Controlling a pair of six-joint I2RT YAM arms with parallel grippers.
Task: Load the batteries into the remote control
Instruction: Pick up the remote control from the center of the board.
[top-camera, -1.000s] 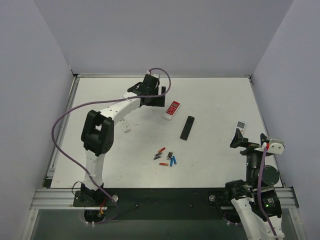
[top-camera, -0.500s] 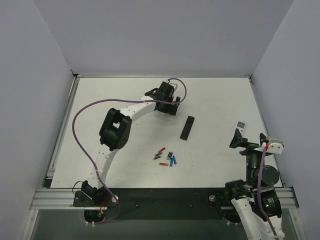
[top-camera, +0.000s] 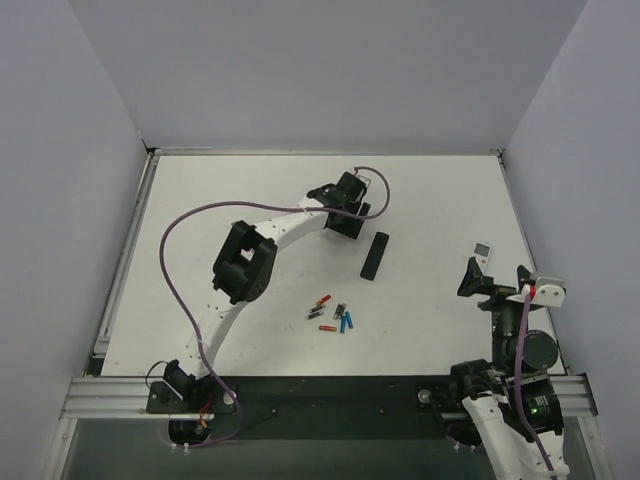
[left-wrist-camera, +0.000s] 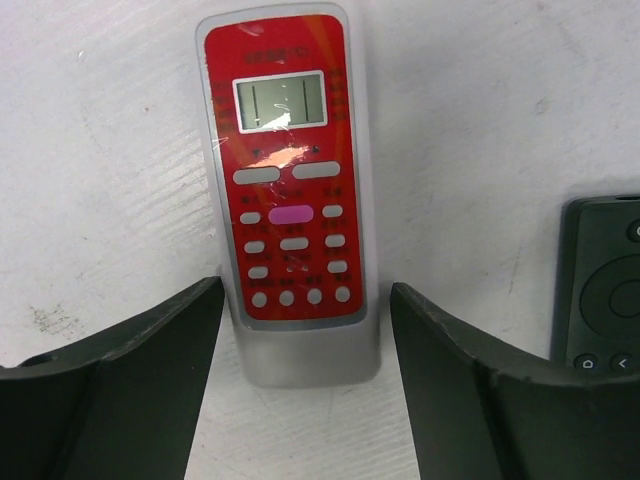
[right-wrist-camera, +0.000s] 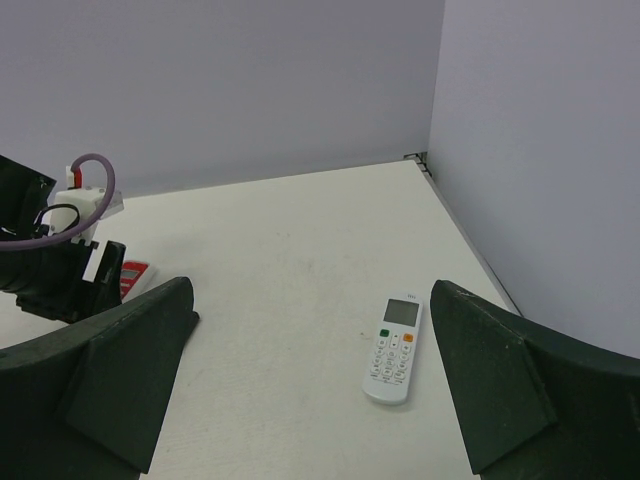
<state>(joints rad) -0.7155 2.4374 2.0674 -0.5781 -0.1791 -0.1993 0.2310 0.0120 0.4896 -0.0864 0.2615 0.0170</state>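
- Left gripper (left-wrist-camera: 305, 300) is spread wide; its fingers flank the lower end of the remote (left-wrist-camera: 290, 190), which lies red face up at centre frame.
- Batteries (top-camera: 332, 313) lie scattered at mid-frame, below the remote.
- Right gripper (right-wrist-camera: 310, 300) is spread, holding nothing.

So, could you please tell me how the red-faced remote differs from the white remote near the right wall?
The red-faced remote has a pink button; the white remote has a white face with green and orange buttons. The red-faced remote lies between the open fingers of the left end effector; the white remote lies ungripped. Both lie face up.
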